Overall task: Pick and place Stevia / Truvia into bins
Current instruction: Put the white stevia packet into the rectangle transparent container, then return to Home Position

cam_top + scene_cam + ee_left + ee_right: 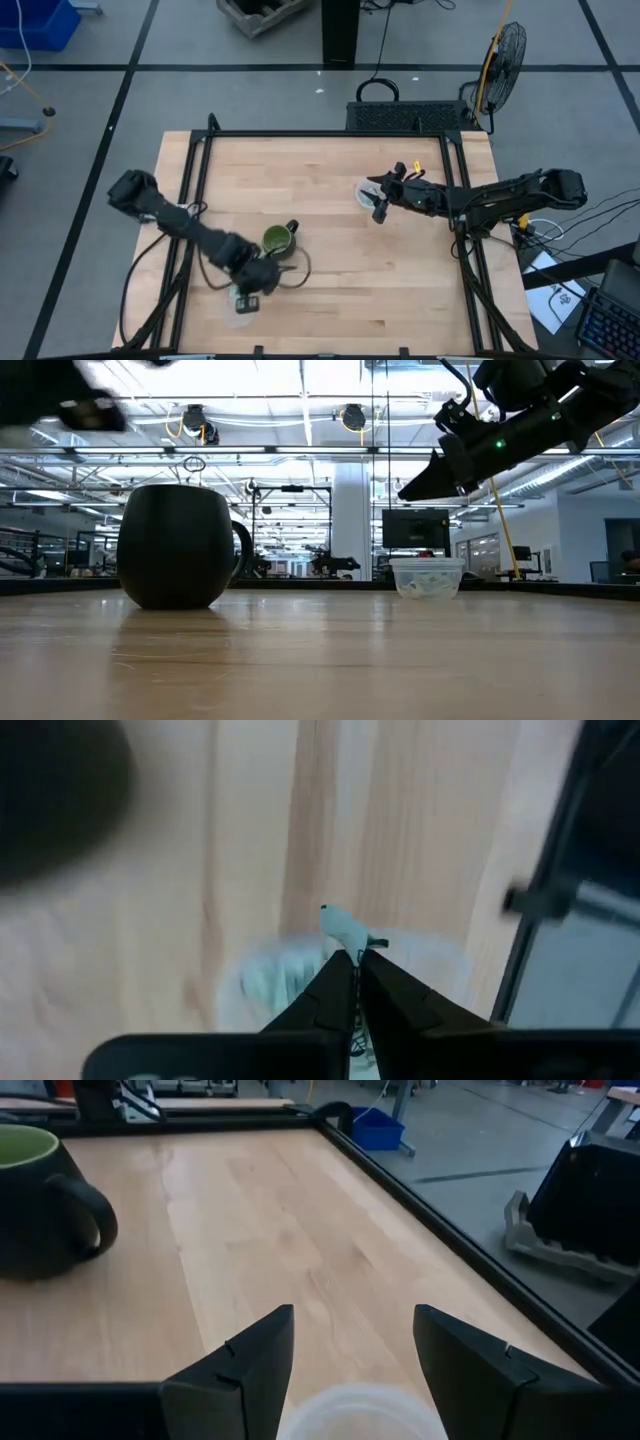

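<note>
Pale green and white paper shows at the very tip of our left gripper (pixel 352 960): one Stevia sachet (pixel 343 926), nipped by a corner between fingers drawn almost fully together. In the left wrist view it sticks up just above the fingertips, at the centre of the frame, with the near bin (pixel 340 990) blurred straight behind it. From above, that same gripper sits at the lower left of the frame, right over the clear tub (pixel 240 304), just below the dark green mug (pixel 278 240).

We judge the step in hand to be the drop into this bin. To do it well we should keep the tip centred inside the rim, not out at the edge, and lower it a little before letting go, since a light paper packet can flutter or cling to a finger. Open slowly and only partway, then lift straight up so nothing drags the tub or tips it. The mug stands close by, so we should rise clear before swinging sideways.

Farther off, in the middle right of the overhead frame, our right gripper (pixel 381 207) hangs over the far bin (pixel 367 192) with its jaws spread wide and nothing between them; its wrist view shows the cup's rim (pixel 362 1415) between the two fingers. Whether that tub holds sachets we cannot tell for sure, though the table-level view shows something pale inside it (pixel 428 578).
</note>
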You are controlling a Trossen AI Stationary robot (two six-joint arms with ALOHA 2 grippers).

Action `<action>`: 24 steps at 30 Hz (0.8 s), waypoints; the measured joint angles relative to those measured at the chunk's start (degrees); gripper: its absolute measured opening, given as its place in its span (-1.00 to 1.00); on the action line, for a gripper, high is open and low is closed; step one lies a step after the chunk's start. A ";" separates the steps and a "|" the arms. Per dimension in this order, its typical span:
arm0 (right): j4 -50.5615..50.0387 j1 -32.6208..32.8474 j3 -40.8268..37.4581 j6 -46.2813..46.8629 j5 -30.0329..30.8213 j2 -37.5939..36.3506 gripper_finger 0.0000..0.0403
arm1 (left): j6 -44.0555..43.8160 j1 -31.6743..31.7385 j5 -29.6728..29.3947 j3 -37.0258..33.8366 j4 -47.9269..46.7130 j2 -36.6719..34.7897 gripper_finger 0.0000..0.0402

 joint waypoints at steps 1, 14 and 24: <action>0.40 0.00 0.00 0.01 0.00 0.00 -0.01 | -1.42 -1.10 0.74 -1.58 -0.04 -0.03 -0.88; 13.19 -0.02 0.00 -4.13 -0.13 0.00 -0.01 | -15.21 -5.43 4.35 -12.84 5.50 0.00 -0.77; 15.29 -0.02 0.00 -4.66 -0.15 0.00 -0.01 | -19.89 -7.04 -0.52 -12.84 4.99 0.00 -0.57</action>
